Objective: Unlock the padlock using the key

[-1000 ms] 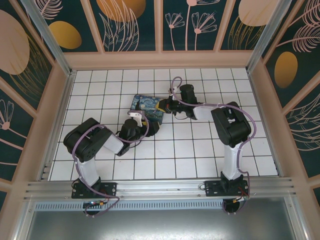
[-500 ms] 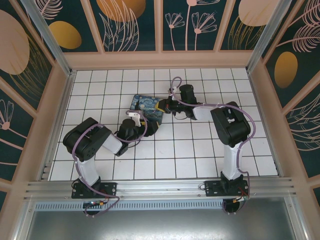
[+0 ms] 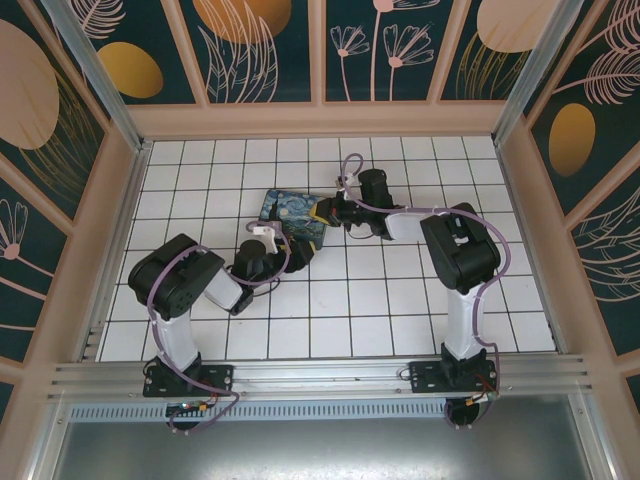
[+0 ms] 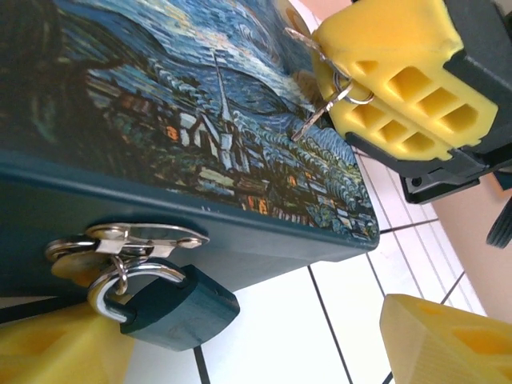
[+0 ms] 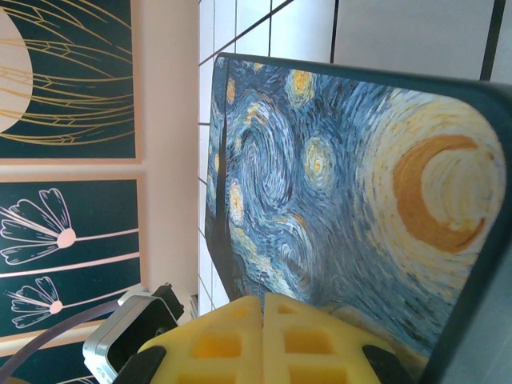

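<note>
The small dark bluish padlock [image 4: 172, 308] hangs by its metal shackle from the hasp [image 4: 132, 238] on the side of the painted box [image 4: 200, 120]. My left gripper [image 4: 248, 352] is open. Its yellow fingers [image 4: 448, 340] stand either side of the floor in front of the box, and the padlock lies against the left one. In the top view this gripper [image 3: 300, 252] sits at the box's near edge. My right gripper [image 4: 346, 86] is shut on the key [image 4: 318, 114], which sticks out with its ring over the box lid. The right wrist view has the shut pads [image 5: 264, 336] above the lid.
The blue-and-yellow painted box [image 3: 295, 215] lies on the white tiled floor [image 3: 380, 310] near the middle. Patterned walls [image 3: 320, 50] with a wooden frame enclose the floor on three sides. Both arms reach in toward the box from the near rail [image 3: 320, 375].
The left arm has barely moved, its gripper staying at the box's near edge. The right arm has not moved.
</note>
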